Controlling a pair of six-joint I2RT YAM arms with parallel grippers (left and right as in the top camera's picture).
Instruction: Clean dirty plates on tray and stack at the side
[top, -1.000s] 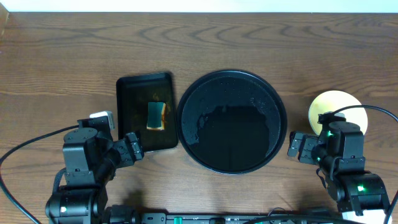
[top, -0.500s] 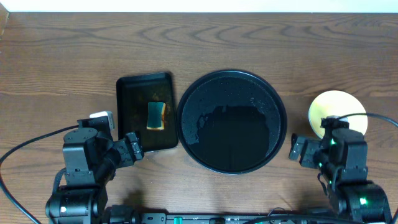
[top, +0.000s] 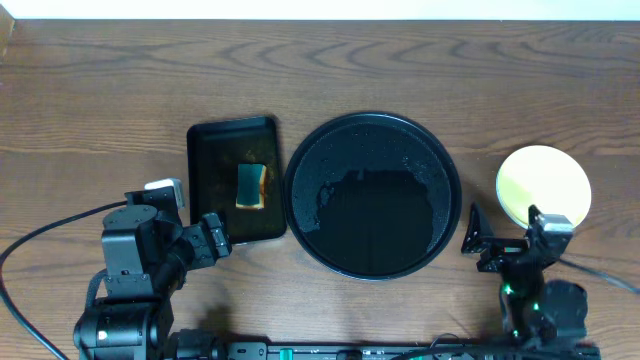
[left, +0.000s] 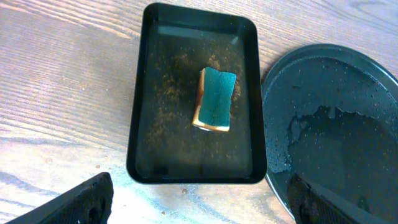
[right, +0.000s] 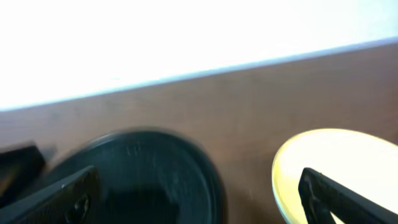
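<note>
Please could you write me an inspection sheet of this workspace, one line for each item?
Surface: wooden table, brown grain.
Job's things: round black tray wet, no plate on it; pale yellow plate on the table to its right, whether others lie beneath cannot be told.
Clutter: rectangular tray with brown grit, sponge inside.
Grippers: left gripper open, empty; right gripper open, empty, view blurred.
Cables: black cable across the table's left side.
Surroundings: pale strip beyond the far edge; nothing else seen.
</note>
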